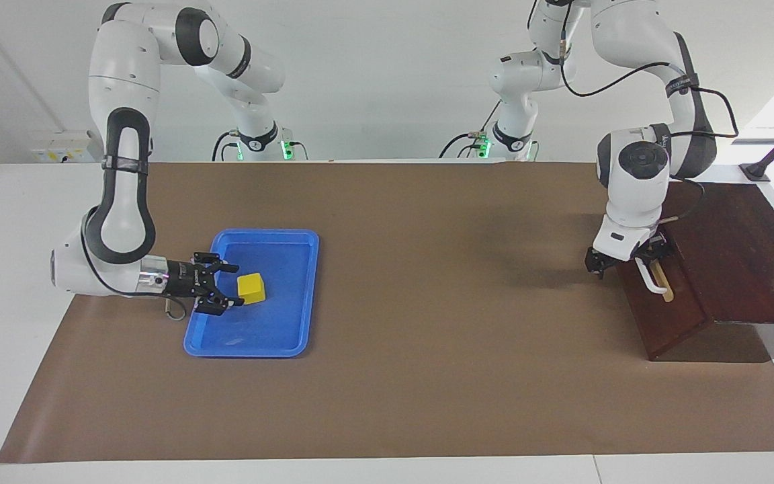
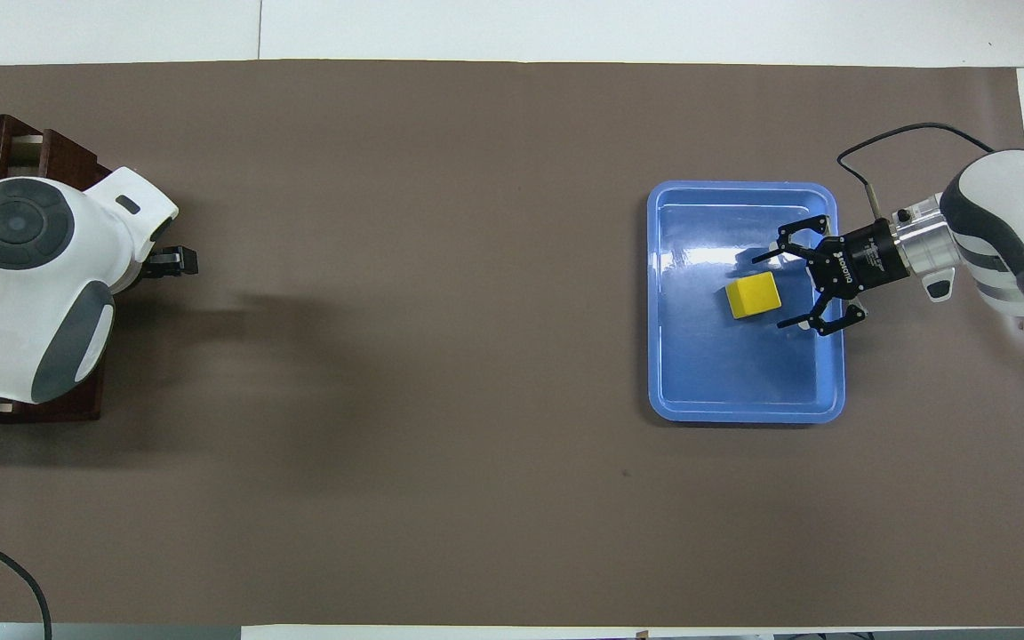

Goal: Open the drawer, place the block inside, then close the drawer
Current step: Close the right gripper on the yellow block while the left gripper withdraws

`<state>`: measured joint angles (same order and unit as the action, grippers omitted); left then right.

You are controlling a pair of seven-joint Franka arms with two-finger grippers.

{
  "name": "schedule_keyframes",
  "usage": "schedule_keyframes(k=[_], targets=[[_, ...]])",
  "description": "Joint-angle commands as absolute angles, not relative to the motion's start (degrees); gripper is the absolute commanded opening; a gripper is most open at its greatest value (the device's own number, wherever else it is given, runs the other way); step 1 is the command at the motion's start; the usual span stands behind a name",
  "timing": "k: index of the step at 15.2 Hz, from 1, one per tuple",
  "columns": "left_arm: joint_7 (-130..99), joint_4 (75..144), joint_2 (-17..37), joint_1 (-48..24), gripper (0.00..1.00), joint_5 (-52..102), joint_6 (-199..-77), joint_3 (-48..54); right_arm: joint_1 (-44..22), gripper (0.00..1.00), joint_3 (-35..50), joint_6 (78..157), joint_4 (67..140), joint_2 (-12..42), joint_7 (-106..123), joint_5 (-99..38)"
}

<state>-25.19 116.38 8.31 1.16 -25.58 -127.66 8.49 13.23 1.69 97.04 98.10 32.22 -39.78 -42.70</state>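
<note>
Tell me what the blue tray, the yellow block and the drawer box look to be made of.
Tray: likely moulded plastic, glossy, with white glare on its floor and rounded rims.
Block: matte, evenly yellow, sharp-edged; painted wood, foam or plastic, the look leaves it open.
Drawer box: dark-stained wood with a faint sheen; its handle is a white bar, material unclear.

A flat blue tray [image 1: 293,336] lies on the brown table cover [image 1: 427,376]

Glossy white arms [image 1: 125,81] with dark grey joint bands, black cables, black end effectors.
</note>
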Motion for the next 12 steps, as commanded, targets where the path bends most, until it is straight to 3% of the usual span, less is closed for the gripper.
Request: schedule_keyframes(k=[1,8,11,12], targets=[[-30.05,115.85,8.96,-2.54,1.00,-23.39,-126.92,8.35,13.18,1.00,1.67,98.09,98.44,32.61,-37.71,-43.59],[-37.08,114.08,9.14,-7.99,1.00,-18.46,-124.54,8.35,13.62,0.98,1.67,98.09,98.44,32.52,-37.71,-43.86],[-37.62,113.99,9.05,-8.44,1.00,-18.46,-123.14,8.52,13.71,0.72,1.67,98.43,98.44,32.52,-37.79,-44.03],[-37.53,113.47,9.05,-8.61,1.00,-18.46,-121.74,8.53,13.88,0.47,1.67,98.70,98.44,32.52,-38.05,-44.12]])
